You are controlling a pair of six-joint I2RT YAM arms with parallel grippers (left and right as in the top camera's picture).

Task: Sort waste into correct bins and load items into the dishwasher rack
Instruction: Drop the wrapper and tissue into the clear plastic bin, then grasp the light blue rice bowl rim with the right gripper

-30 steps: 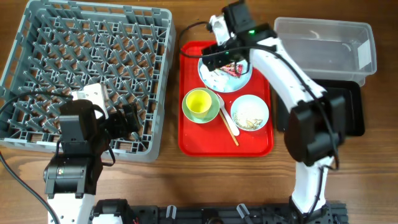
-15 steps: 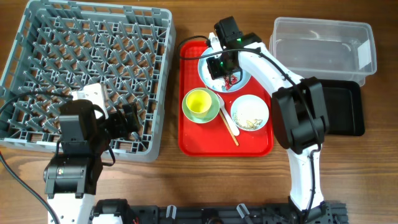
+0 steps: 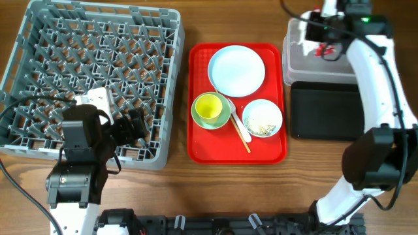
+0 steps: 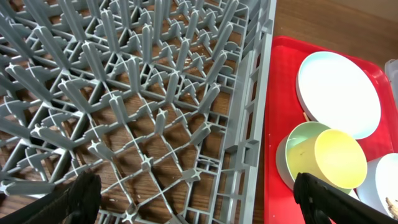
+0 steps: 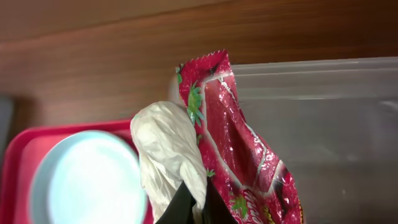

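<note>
My right gripper (image 3: 324,39) hangs over the left end of the clear tub (image 3: 366,39), shut on the red foil wrapper (image 5: 239,143) and the crumpled white tissue (image 5: 166,152) together. The pale blue plate (image 3: 236,70) lies bare on the red tray (image 3: 199,137). A yellow cup (image 3: 209,108) sits inside the green bowl (image 3: 224,119). The blue bowl (image 3: 262,119) holds whitish crumbs. Chopsticks (image 3: 243,139) and a white spoon (image 3: 236,124) lie between the bowls. My left gripper (image 4: 199,208) is open and empty above the grey rack's (image 3: 91,72) near right corner.
The black tray (image 3: 326,111) lies right of the red tray, in front of the clear tub. Bare wooden table runs along the front edge. The left arm's cable trails across the rack's near left side.
My right gripper shut on the wrapper and tissue on the plate, lifted them, and swung right to the clear tub. The plate is now bare. The left arm has not moved.
</note>
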